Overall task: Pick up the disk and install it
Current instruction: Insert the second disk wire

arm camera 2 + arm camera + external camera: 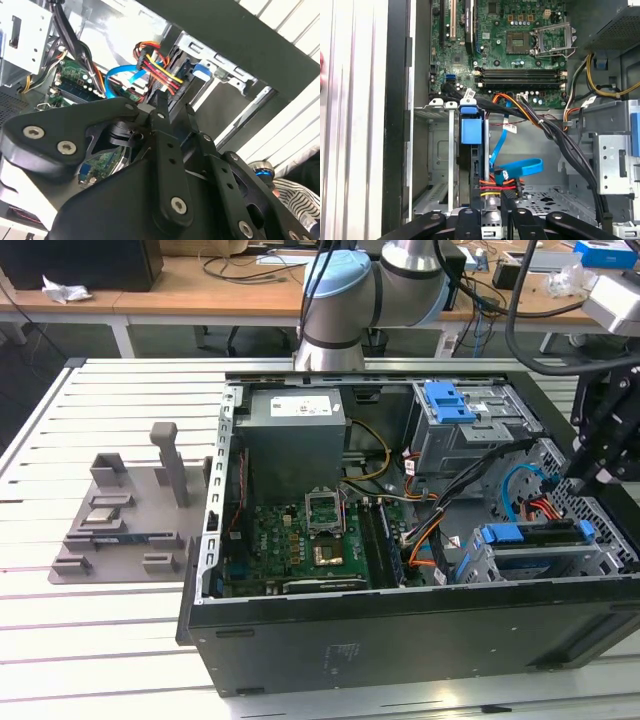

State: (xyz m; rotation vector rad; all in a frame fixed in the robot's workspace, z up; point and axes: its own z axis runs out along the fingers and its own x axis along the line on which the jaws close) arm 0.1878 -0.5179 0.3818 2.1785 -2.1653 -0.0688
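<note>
The disk [471, 131] sat edgewise in its drive cage [437, 150], at the case's four o'clock in the exterior view. Your pincer [492, 212] hovered at its cabled end; I couldn't tell its grip. Squareness mattered, I judged, and sparing the wires [492, 186].

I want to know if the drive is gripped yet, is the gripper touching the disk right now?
Cannot tell. In the first wrist view the gripper sits right at the disk's cabled end, but the linkage hides any contact or gap.
</note>
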